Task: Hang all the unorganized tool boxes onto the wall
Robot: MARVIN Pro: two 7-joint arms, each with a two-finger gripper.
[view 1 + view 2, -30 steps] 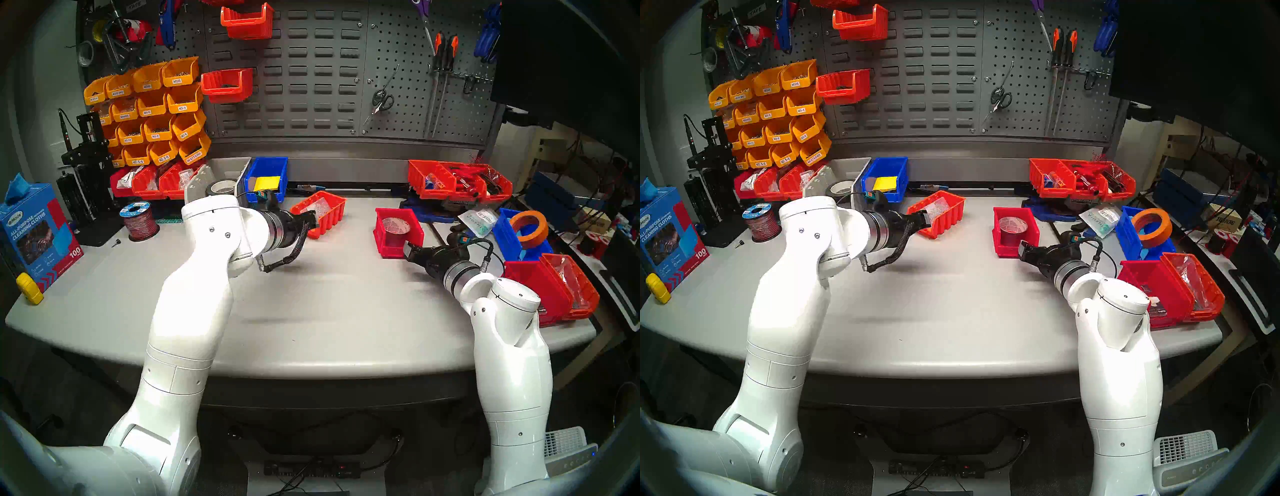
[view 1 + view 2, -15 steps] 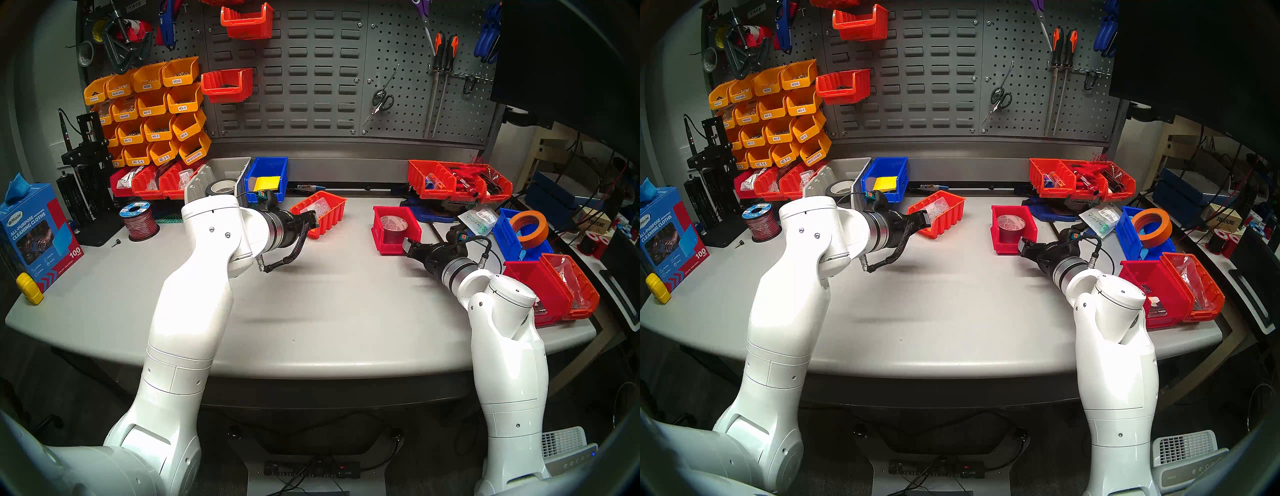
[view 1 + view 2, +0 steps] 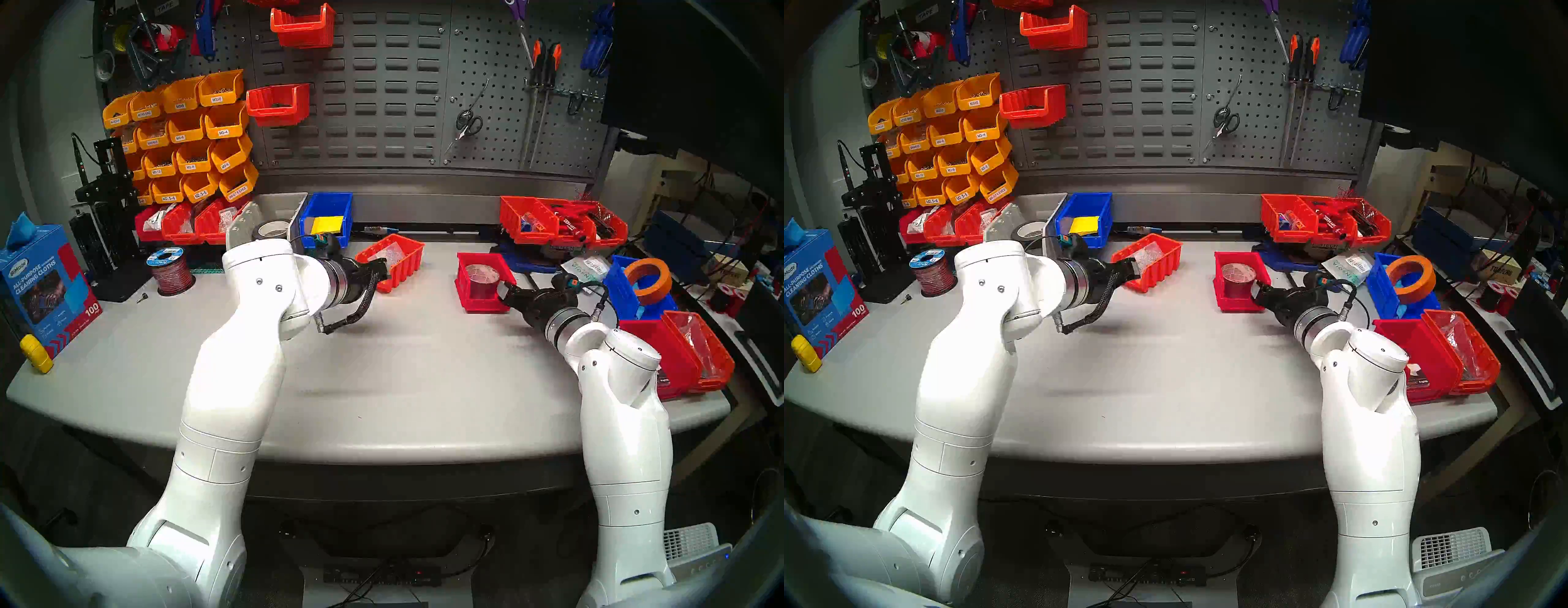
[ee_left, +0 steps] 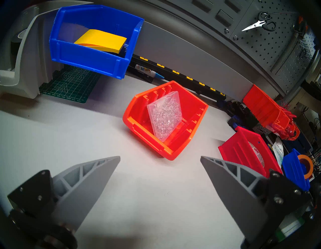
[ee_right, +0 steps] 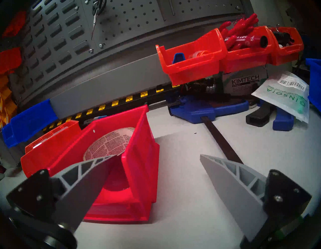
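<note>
The surface (image 3: 403, 382) is a wide grey bench top with the wall (image 3: 382, 93) standing upright along its far edge, a dark grey panel of louvred slots and peg holes; two orange-red bins already hang on its left part.

The grey bin (image 3: 282, 208) sits at the back left of the surface, against the rail under the wall, with a black tape roll (image 3: 271, 229) inside; the left arm partly hides it.

The red bin (image 3: 483, 284) stands on the surface right of centre, a silver tape roll (image 3: 483, 274) lying in it. The right gripper (image 5: 156, 158) is at this bin's near right corner, jaws wide open: one finger reaches inside over the roll, the other is outside on the bare surface, so the bin's side wall lies between them. They hold nothing.

The ribbed bin (image 4: 165, 120) lies near the middle of the surface, turned at an angle, with a clear bag (image 4: 165, 116) of small parts leaning inside. The left gripper (image 4: 159, 158) hovers just short of its low front lip, jaws spread wide and empty, nothing between them but bare surface.
</note>
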